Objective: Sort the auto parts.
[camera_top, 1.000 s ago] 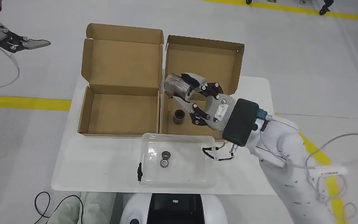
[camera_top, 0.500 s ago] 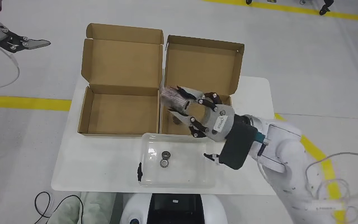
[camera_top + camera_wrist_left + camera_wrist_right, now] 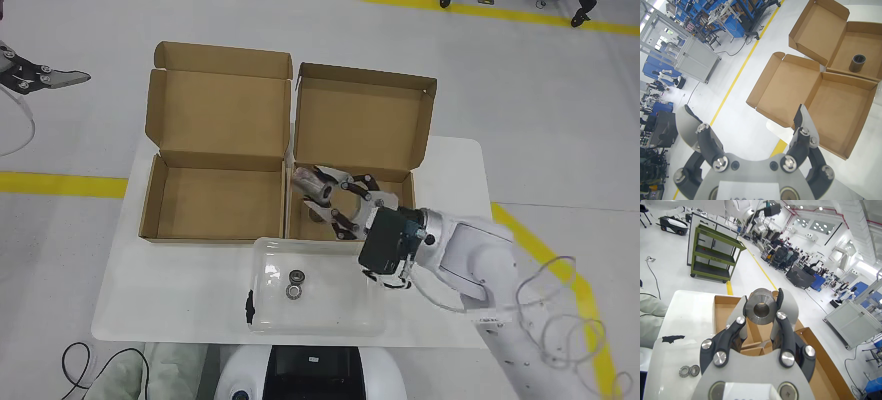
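Observation:
My right gripper (image 3: 312, 188) is shut on a grey metal sleeve (image 3: 302, 179), held over the near left part of the right cardboard box (image 3: 362, 112). The right wrist view shows the sleeve (image 3: 761, 310) end-on between the fingers (image 3: 785, 302), bore facing the camera. A dark cylinder (image 3: 857, 63) stands upright in that same box. The left cardboard box (image 3: 215, 205) has nothing in it. Two bearing rings (image 3: 295, 283) lie in the clear tray (image 3: 340, 312). My left gripper (image 3: 743, 113) is open with nothing in it, off the table beyond its far left corner (image 3: 40, 75).
The two boxes stand side by side with lids folded back toward the far edge. The clear tray lies along the near edge in front of them. Bare white tabletop (image 3: 450, 180) runs to the right of the boxes. A yellow floor line (image 3: 60, 184) passes left of the table.
My right gripper has swung from above the right box down toward its near left part, still carrying the sleeve, and its wrist has turned. The left arm has not moved.

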Robot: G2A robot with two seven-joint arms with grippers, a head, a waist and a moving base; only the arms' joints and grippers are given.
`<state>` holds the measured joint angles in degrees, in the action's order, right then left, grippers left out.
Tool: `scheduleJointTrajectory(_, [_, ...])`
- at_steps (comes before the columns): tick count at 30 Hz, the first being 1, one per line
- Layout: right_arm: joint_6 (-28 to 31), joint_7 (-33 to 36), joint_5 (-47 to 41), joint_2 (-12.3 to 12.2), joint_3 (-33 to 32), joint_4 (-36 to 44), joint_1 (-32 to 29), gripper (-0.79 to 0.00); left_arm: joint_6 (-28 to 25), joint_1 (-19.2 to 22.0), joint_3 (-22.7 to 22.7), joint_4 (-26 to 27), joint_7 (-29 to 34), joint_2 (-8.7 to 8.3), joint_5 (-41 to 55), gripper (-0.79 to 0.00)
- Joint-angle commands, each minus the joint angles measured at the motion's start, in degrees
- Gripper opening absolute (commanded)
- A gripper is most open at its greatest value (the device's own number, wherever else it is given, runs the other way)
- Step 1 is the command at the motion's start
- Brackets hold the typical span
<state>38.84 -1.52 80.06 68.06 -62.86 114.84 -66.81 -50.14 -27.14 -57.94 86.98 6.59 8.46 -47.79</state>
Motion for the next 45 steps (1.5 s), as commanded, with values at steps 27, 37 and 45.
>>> scheduleJointTrajectory(27, [-11.4, 15.8, -4.9, 0.6, 1.3, -13.7, -2.5, -0.785, 0.0, 0.0, 0.0, 0.0, 0.0, 0.00, 0.0, 0.000])
scheduleJointTrajectory(37, [-15.3, 26.5, -6.6, 0.7, 1.8, -15.0, -3.9, -0.785, 0.0, 0.0, 0.0, 0.0, 0.0, 0.00, 0.0, 0.000])
scheduleJointTrajectory(45, [-16.9, 35.7, -10.2, 1.5, 4.3, -18.4, -0.4, -0.785, 0.0, 0.0, 0.0, 0.0, 0.0, 0.00, 0.0, 0.000])
